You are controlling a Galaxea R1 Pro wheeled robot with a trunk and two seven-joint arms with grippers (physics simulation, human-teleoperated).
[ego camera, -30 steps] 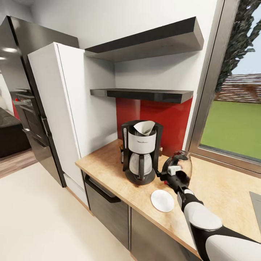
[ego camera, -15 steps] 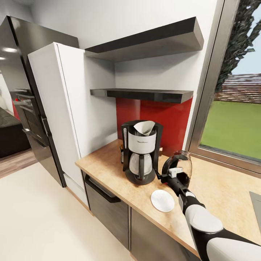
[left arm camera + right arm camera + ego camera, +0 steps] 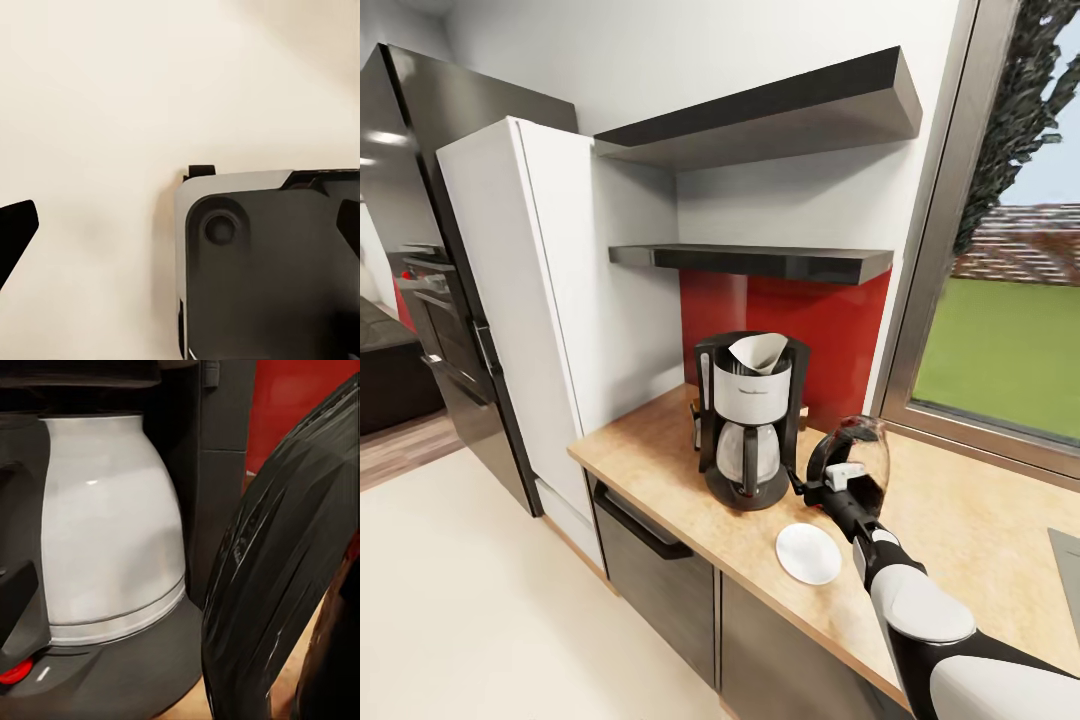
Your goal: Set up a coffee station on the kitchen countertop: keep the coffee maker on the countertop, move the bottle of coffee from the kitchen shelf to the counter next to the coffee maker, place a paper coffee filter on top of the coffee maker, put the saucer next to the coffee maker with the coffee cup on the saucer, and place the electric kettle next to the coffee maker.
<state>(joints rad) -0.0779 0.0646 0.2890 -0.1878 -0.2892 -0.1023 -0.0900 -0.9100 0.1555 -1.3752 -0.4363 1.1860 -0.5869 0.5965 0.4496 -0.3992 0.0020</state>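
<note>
Right gripper is open at the one electric kettle, with one coffee maker just left and one saucer nearer.

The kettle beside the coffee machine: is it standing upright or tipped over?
Upright, perhaps leaning slightly. In the head view the electric kettle stands on the countertop right of the coffee maker, handle arching over its top, with the right end effector at it.

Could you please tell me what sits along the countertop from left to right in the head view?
coffee maker → saucer → electric kettle, with the open right gripper at its handle.
</note>
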